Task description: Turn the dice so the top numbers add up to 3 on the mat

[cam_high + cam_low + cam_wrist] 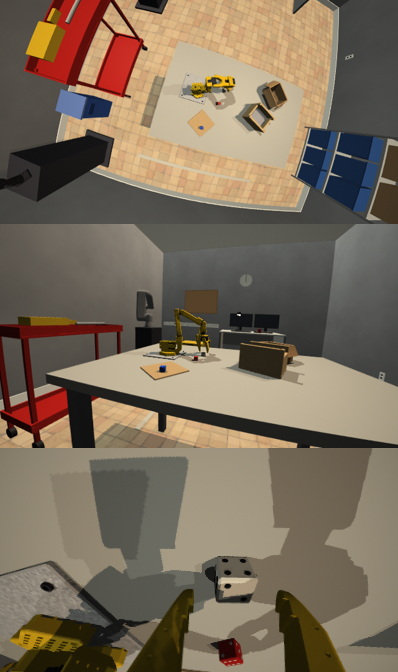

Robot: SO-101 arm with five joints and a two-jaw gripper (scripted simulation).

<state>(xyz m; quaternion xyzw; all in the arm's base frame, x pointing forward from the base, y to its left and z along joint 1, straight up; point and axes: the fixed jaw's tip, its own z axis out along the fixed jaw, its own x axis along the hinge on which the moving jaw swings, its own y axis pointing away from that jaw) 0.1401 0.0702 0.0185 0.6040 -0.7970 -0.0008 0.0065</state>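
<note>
My gripper [203,351] [235,592] points down and is open, with nothing held. The white die [203,354] [236,579] lies on the table between and just beyond the fingertips in the wrist view. It shows a darker four-pip face and a lighter two-pip face; which is on top I cannot tell surely. The red die [218,103] [196,358] [230,652] lies on the table between the white die and the mat. The blue die [201,127] [162,369] sits on the tan mat [201,116] [178,369]; its pips are too small to read.
The arm's base plate [185,81] [20,593] lies behind the mat. Two open brown boxes [259,117] [275,94] stand on the table to the right of the dice; the nearer box [262,360] has tall walls.
</note>
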